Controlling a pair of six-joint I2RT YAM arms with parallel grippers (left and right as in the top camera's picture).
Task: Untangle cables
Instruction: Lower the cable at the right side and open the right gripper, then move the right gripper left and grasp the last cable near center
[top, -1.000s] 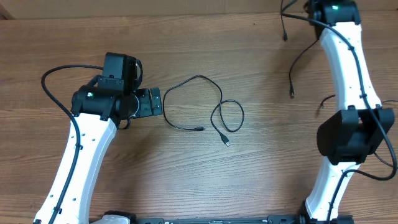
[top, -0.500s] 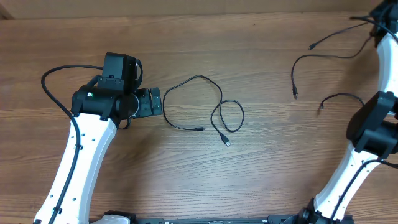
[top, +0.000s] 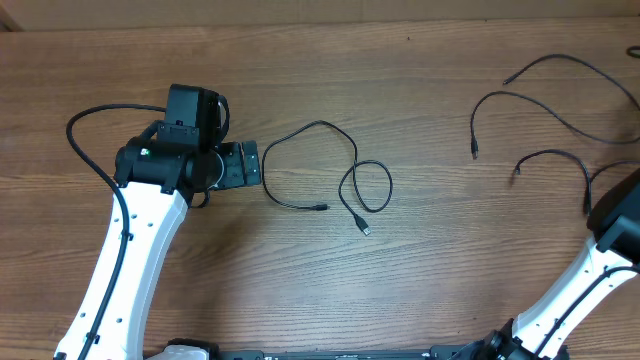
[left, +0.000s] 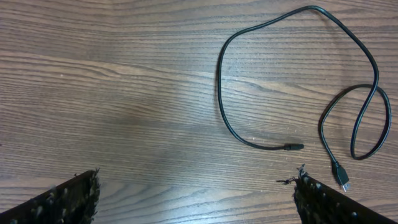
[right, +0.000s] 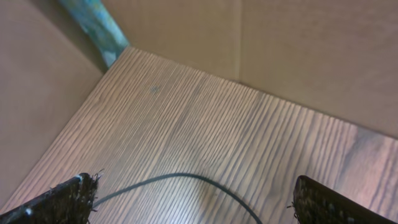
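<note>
Wood table (top: 420, 290), thin black cables (top: 548, 152) lying apart. Left gripper (left: 196, 190) wide, empty; looped cable (left: 219, 84) just ahead, untouched. Right gripper (right: 193, 199) wide, empty; second cable (right: 180, 177) below it. Step, likely: between picks. Next: right closes on looped cable, draws crossing open.

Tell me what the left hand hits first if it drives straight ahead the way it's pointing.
The looped black cable, at its near bend just ahead of the open left hand. The hand's height over the table is unclear, so it might pass above the cord.
</note>
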